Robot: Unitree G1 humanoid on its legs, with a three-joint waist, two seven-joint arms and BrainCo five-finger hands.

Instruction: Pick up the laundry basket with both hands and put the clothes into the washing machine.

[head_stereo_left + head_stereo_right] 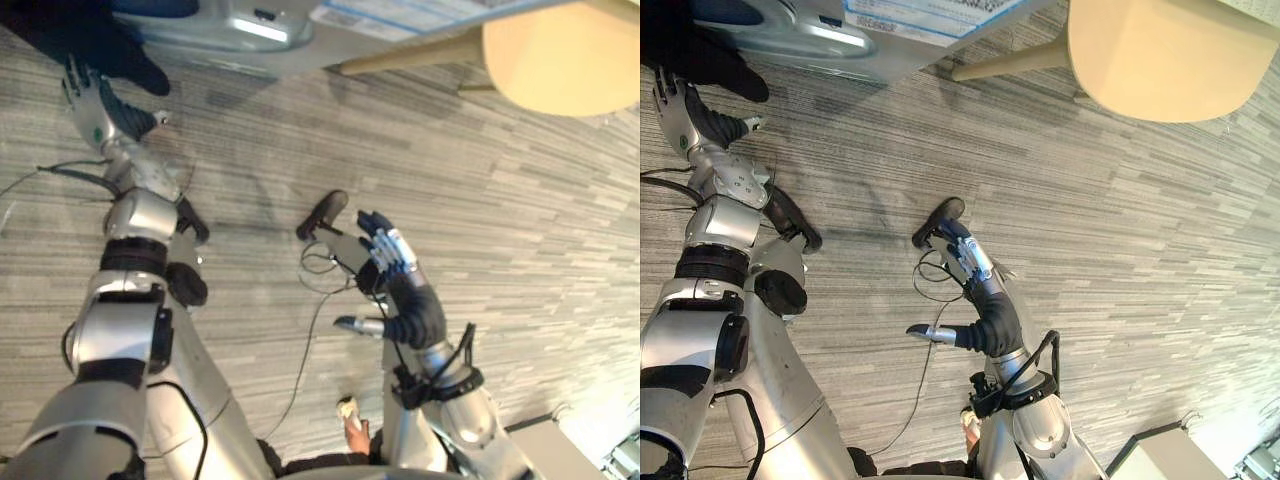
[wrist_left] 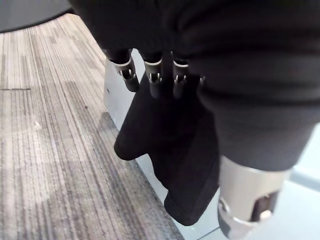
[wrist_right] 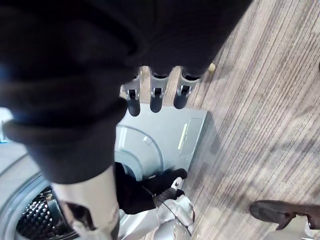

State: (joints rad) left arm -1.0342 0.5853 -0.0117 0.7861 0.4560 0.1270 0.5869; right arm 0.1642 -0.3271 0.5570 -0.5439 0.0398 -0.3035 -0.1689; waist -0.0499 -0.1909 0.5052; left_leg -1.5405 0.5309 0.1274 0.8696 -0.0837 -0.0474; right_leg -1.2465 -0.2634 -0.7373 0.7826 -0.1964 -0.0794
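Black fabric garment (image 2: pixel 160 145) is draping over the grey metal washing machine (image 3: pixel 165 135), just past the left hand's (image 1: pixel 92 110) straight, open fingers; the open right hand (image 1: pixel 390 255) is hovering well apart.

The grey streaked floor covering (image 1: pixel 500 200) looks matt and finely ribbed, the silver-grey washing machine front (image 1: pixel 230 25) smooth and slightly glossy, the black cloth garment (image 2: pixel 165 145) soft and matt, the pale round wooden top (image 1: pixel 565 55) smooth.

Grey streaked carpet floor (image 1: pixel 520 200) carried silver-grey front-loading washing machine (image 3: pixel 165 145) at far side. Slanted pale wooden furniture leg (image 1: pixel 410 55) met carpet near machine. Person's dark shoe (image 1: pixel 323 214) rested mid-floor, well apart from both.
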